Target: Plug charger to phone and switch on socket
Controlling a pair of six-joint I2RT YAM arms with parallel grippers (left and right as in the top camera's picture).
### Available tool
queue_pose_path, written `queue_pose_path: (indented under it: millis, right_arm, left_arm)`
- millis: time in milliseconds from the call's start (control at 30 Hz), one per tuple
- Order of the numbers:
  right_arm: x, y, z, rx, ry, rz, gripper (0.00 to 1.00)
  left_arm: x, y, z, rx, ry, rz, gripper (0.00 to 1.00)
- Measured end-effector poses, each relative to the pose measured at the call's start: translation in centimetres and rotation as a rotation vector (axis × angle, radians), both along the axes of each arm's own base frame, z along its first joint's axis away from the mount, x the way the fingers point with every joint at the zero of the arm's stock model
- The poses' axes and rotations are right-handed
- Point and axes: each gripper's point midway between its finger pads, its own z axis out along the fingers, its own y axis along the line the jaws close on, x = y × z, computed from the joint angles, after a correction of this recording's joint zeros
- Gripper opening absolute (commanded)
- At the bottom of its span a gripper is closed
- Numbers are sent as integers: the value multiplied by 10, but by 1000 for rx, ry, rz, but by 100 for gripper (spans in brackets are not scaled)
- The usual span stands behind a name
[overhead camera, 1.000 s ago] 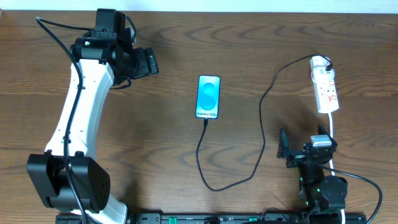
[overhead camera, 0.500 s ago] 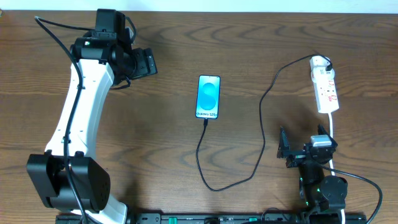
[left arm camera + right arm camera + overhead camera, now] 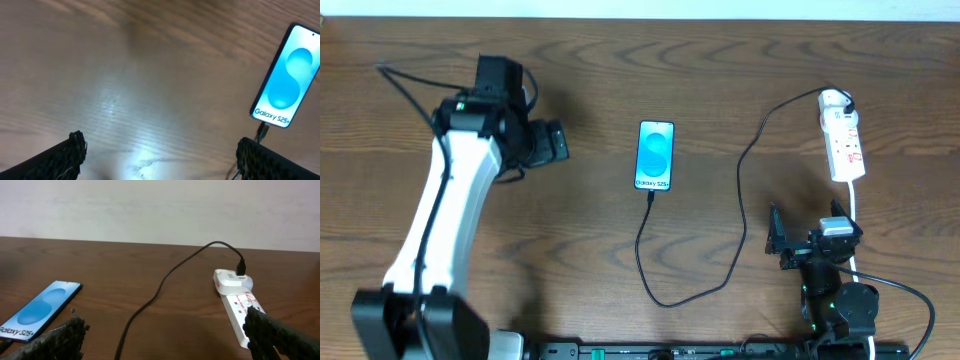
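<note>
a: from the left, where does it stand?

b: the left end effector [image 3: 552, 140] hangs over bare worktop [image 3: 620, 60], fingers spread wide, nothing between them. it is well apart from the phone [image 3: 655, 155], which lies flat and face up mid-worktop with its screen lit.

a: and the charger [image 3: 740, 190]?

b: its plug tip [image 3: 651, 197] sits at the phone's lower edge and looks seated, though i can't tell how deep. the black cable loops down, then climbs right to the white adapter [image 3: 834, 100].

a: so the switch is what's left?

b: i'd judge so. the right end effector [image 3: 165, 327] is well above the table at the near right, fingers also spread and empty, with the socket [image 3: 845, 145] just beyond it.

a: how to do it well?

b: press the fingers together first, so one blunt tip meets the switch. come straight down, since a sideways push would likely slide the light strip. keep off the adapter and the cable. the red markings [image 3: 248, 300] are too small to say which one is the switch, so close in before committing.

a: any containers?

b: none as such. the nearest thing is the socket, with the adapter in its far end outlet; i see nothing plugged into the rest of it.
</note>
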Motion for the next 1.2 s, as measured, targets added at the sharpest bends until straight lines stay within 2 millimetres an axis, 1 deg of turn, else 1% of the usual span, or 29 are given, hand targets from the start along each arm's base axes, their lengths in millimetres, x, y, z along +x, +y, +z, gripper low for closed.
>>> queue_pose_path:
  millis: [100,167,267,333,467,533,600,700,767,800,867,900,967,1033,1200]
  right_arm:
    - [0,0,0,0,0,0,99]
    - [0,0,0,0,-1,0,99]
    - [0,0,0,0,0,0,99]
    - [0,0,0,0,0,0,99]
    - [0,0,0,0,0,0,99]
    - [0,0,0,0,0,0,99]
    - [0,0,0,0,0,0,99]
    - [0,0,0,0,0,0,99]
    - [0,0,0,0,0,0,99]
    - [0,0,0,0,0,0,99]
    - [0,0,0,0,0,0,99]
    - [0,0,0,0,-1,0,99]
    - [0,0,0,0,0,-1,99]
    - [0,0,0,0,0,-1,99]
    - [0,0,0,0,0,-1,99]
  left_arm:
    - [-13,4,14,15,-51,6,98]
    - [-21,6,20,19,-75,8,98]
    - [-37,8,27,22,-129,6,98]
    - [-44,9,30,23,-166,1,98]
    - [-70,11,36,26,-224,-9,98]
    - [-79,11,40,25,-235,-11,98]
    - [-85,12,43,25,-246,-11,98]
    - [-90,12,56,22,-300,-10,98]
    - [-92,12,59,21,-317,-9,98]
    - [-93,12,58,21,-316,-9,98]
    - [-101,13,45,22,-290,-10,98]
    - [-102,13,46,21,-303,-9,98]
    - [-107,13,49,18,-396,-12,98]
    - [-107,13,50,18,-476,-19,98]
    - [-119,14,41,21,-578,-30,98]
